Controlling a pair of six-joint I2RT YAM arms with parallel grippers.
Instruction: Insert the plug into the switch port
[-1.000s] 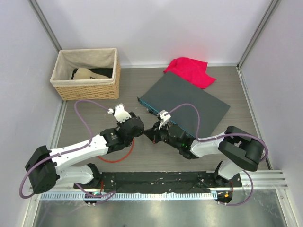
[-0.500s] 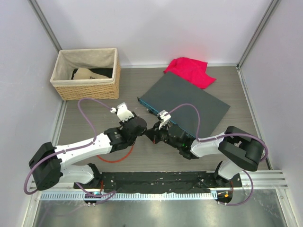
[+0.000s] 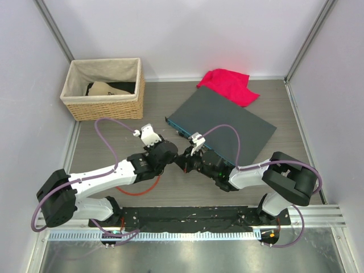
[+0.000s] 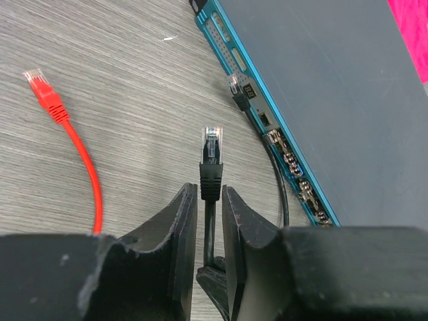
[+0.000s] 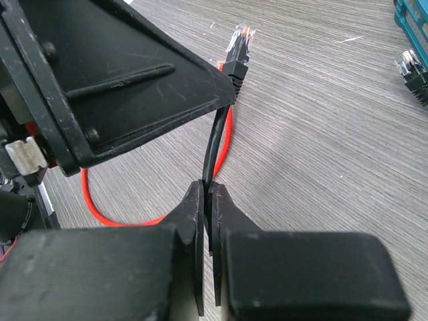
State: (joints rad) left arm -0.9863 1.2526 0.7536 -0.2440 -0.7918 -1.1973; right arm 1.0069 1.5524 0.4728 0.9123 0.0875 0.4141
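The black plug points up the left wrist view, its boot at the tips of my left gripper, which is still part open. My right gripper is shut on the black cable just below that plug. In the top view the two grippers meet nose to nose in front of the switch. Its teal front face carries the row of ports, a short way right of the plug. A second black plug lies by that face.
A red cable with a red plug lies on the table to the left, looping under the arms. A woven basket stands at the back left. A red cloth lies behind the switch.
My left arm has reached further right toward the right gripper, and its jaws have narrowed around the black plug. The right arm has stayed in place.
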